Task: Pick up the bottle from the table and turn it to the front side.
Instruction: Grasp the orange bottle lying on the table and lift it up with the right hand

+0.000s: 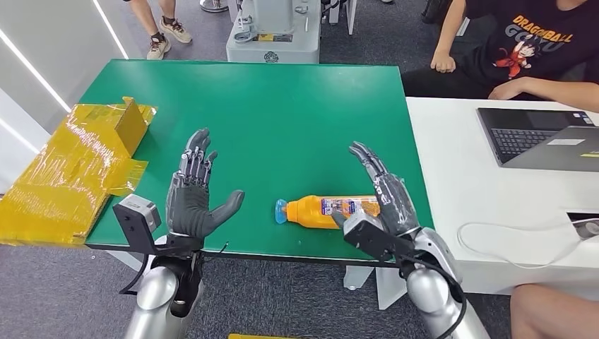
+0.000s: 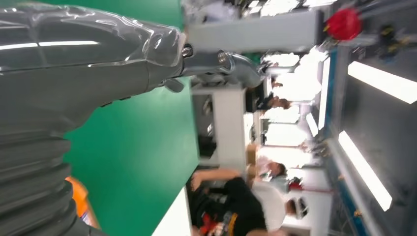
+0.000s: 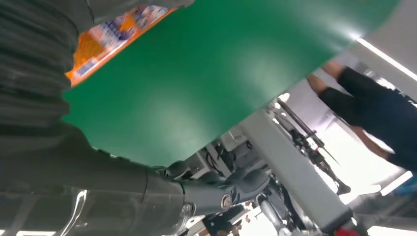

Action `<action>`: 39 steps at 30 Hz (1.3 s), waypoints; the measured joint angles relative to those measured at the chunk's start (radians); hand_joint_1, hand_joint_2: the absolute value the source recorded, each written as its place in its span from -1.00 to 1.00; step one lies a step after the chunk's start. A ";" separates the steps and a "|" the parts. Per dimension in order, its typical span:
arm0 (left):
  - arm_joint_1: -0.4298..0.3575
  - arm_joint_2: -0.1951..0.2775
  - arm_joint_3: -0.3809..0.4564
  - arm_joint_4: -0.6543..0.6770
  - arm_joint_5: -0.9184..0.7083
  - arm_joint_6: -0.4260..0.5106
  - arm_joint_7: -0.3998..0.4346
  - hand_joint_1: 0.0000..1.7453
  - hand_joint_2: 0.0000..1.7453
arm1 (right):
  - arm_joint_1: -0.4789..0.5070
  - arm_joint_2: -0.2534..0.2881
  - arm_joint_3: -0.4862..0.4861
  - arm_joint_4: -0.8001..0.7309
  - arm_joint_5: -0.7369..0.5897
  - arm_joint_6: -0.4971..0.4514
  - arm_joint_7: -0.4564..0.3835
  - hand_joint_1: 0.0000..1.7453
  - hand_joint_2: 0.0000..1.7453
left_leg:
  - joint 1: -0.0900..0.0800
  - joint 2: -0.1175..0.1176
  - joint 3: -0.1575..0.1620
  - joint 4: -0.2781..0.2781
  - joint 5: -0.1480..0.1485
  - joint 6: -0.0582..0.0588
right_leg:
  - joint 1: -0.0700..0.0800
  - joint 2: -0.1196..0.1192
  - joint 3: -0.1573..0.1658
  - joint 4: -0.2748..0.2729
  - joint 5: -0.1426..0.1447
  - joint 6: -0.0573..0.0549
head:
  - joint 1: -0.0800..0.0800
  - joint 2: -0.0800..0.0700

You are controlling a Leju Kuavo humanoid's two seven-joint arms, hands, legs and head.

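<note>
On the green table (image 1: 282, 99), the orange bottle (image 1: 321, 210) lies on its side near the front edge. Our right hand (image 1: 385, 191) hovers beside it, our left hand (image 1: 194, 191) well apart, fingers spread, holding nothing. A nudge could roll it off.

The head view looks forward and down from high on the robot onto the green table (image 1: 282, 106), both arms entering from the bottom edge. Each wrist view sits close behind its own hand, turned sideways, held well above the same green surface. All three share the orange bottle (image 1: 328, 210).
</note>
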State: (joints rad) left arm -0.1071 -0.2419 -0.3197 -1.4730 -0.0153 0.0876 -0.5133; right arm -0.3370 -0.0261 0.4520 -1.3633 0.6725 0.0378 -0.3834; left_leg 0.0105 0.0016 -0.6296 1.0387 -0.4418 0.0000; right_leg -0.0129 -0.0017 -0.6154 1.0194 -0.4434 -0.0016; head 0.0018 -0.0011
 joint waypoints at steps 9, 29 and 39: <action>-0.007 0.005 0.000 0.004 0.027 -0.028 0.000 -1.00 1.00 | -0.302 -0.159 0.073 0.299 -0.060 0.193 -0.032 -1.00 1.00 | 0.000 -0.001 0.000 0.001 0.001 0.001 | 0.000 -0.001 0.000 0.000 0.001 0.000 | 0.000 0.000; -0.042 0.035 -0.018 0.044 0.085 0.000 -0.010 -1.00 1.00 | -0.605 -0.160 0.476 0.800 -0.211 0.511 -0.103 -1.00 1.00 | 0.000 -0.001 -0.001 0.001 0.001 0.001 | 0.000 -0.001 0.000 0.000 0.000 0.000 | 0.000 0.000; -0.052 0.043 -0.021 0.046 0.102 0.015 -0.001 -1.00 1.00 | -0.604 -0.158 0.575 0.873 -0.240 0.529 -0.080 -1.00 1.00 | 0.000 -0.001 -0.001 0.001 0.001 0.001 | 0.000 0.000 0.000 0.000 0.001 0.000 | 0.000 0.000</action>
State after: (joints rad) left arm -0.1590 -0.1989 -0.3403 -1.4266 0.0866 0.1022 -0.5146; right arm -0.9407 -0.1843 1.0270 -0.4899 0.4321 0.5669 -0.4637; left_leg 0.0107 0.0010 -0.6301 1.0399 -0.4405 0.0010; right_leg -0.0126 -0.0020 -0.6157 1.0194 -0.4428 -0.0013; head 0.0017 -0.0011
